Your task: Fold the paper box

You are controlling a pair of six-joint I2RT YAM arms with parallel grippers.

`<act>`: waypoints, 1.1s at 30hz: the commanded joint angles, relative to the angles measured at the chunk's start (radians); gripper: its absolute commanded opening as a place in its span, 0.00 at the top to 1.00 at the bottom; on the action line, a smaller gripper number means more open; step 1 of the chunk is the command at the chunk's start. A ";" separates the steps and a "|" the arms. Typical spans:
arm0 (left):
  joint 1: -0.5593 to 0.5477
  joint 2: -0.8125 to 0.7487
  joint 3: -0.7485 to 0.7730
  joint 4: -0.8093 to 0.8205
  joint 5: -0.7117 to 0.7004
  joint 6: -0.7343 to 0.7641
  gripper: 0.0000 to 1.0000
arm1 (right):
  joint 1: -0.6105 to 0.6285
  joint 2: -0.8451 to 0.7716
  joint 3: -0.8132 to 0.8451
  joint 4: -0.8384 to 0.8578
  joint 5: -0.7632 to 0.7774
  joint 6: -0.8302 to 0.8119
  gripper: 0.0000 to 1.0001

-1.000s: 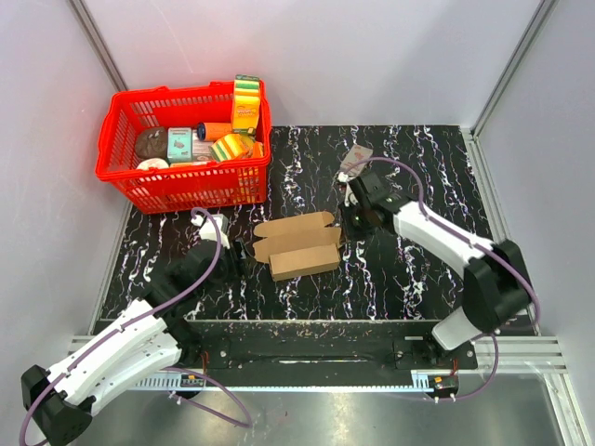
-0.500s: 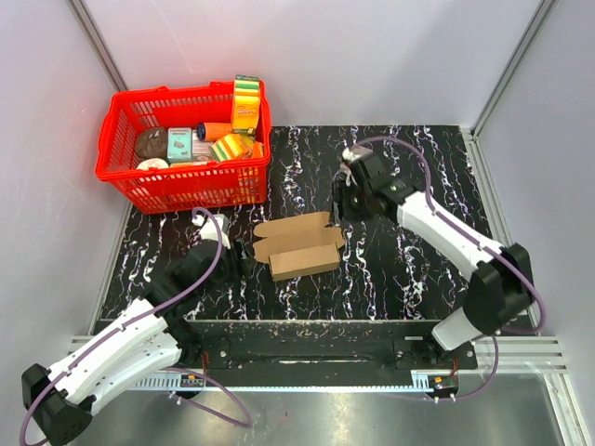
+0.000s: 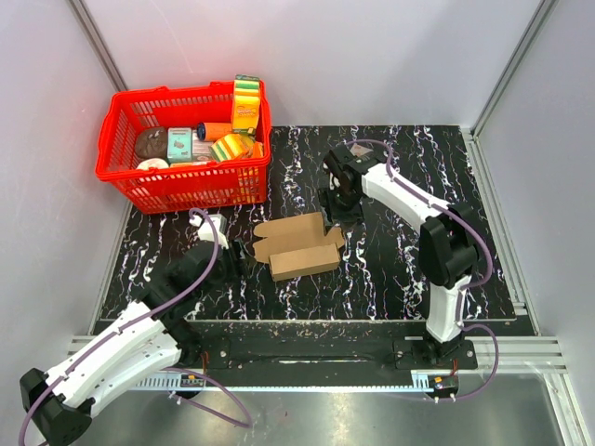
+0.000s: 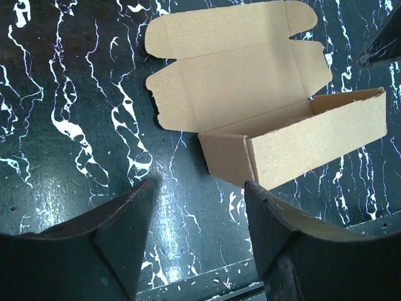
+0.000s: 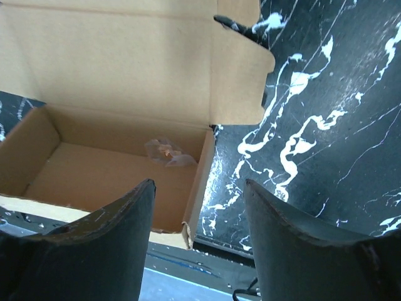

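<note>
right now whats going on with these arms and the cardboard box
Two robot arms are working on a brown paper box on the black marbled table. Its tray is formed but the lid lies open. The right gripper hangs open above one end; the left gripper hovers open beside the other. Neither holds anything.

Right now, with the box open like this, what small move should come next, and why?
Probably the right gripper, open and empty above the paper box, should drop to the lid flap and tip it over the opening. The flap lies folded back behind the box, and the left gripper, also open, sits at the other end.
</note>
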 commanded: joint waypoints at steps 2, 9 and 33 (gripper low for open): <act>0.005 -0.017 0.002 0.033 0.022 0.010 0.36 | 0.005 0.031 0.040 -0.089 -0.038 -0.029 0.35; 0.005 -0.031 -0.013 0.044 0.030 0.010 0.36 | 0.005 0.097 0.080 -0.162 -0.081 -0.064 0.39; 0.005 -0.068 -0.038 0.039 0.022 0.004 0.36 | 0.011 0.159 0.088 -0.250 -0.173 -0.133 0.62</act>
